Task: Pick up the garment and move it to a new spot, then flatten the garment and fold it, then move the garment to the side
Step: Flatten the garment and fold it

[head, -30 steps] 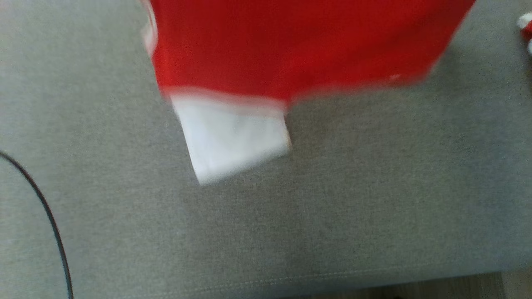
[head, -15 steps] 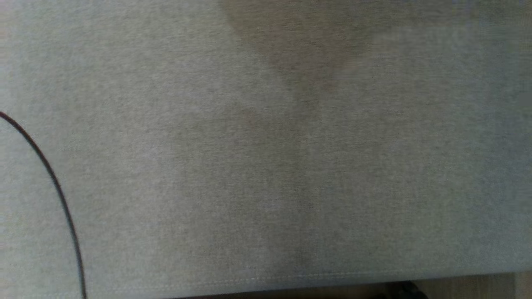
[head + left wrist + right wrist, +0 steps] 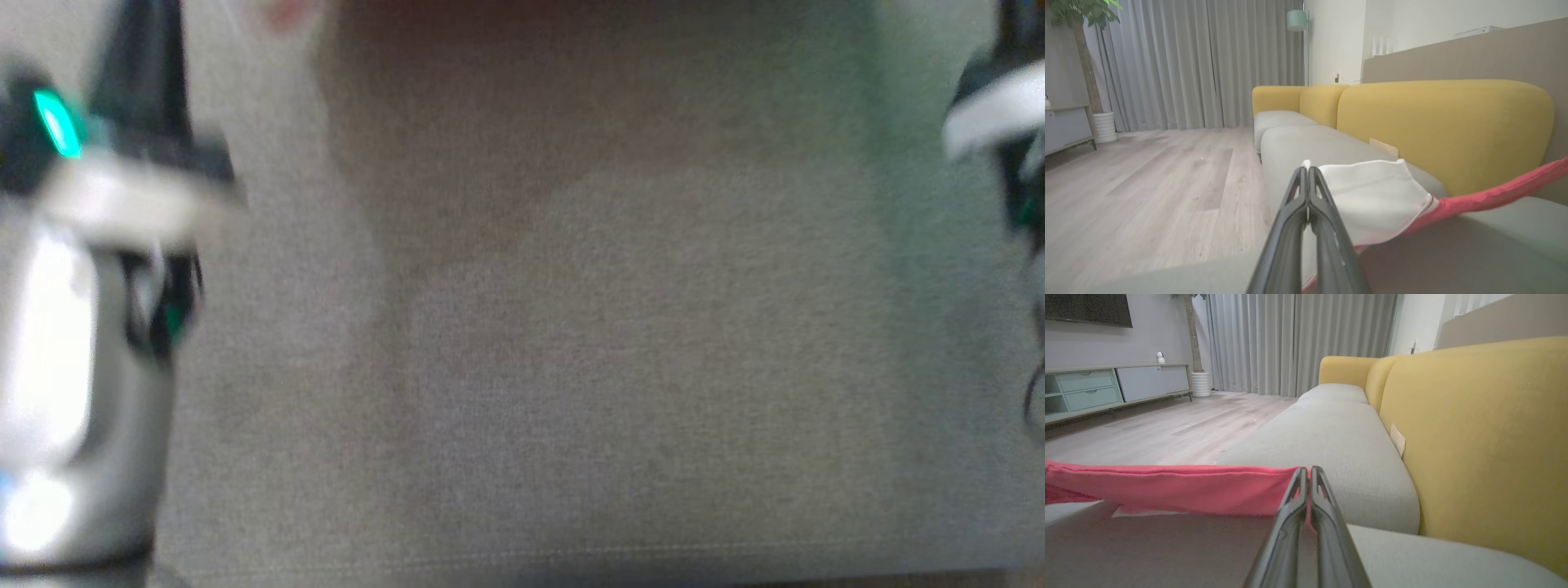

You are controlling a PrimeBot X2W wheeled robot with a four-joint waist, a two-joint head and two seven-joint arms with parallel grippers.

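The garment (image 3: 1372, 196) is red with a white sleeve part. It hangs stretched just above the grey sofa seat (image 3: 571, 367). In the left wrist view my left gripper (image 3: 1306, 171) is shut on the garment's white part, and the red cloth runs off to the right. My right gripper (image 3: 1306, 471) is shut on the red edge of the garment (image 3: 1188, 490), which stretches away to the left. The head view is blurred, with my left forearm (image 3: 73, 327) at the left edge and my right arm (image 3: 1000, 114) at the right edge.
The yellow sofa backrest (image 3: 1445, 130) rises behind the seat. A wooden floor (image 3: 1147, 183) lies in front, with a low cabinet (image 3: 1106, 386), a potted tree (image 3: 1102, 122) and grey curtains beyond. The seat's front edge (image 3: 571, 559) runs along the bottom of the head view.
The red and white garment has gone out of the head view, leaving bare seat. Both arms have come into that view at its sides. The picture is blurred with motion.
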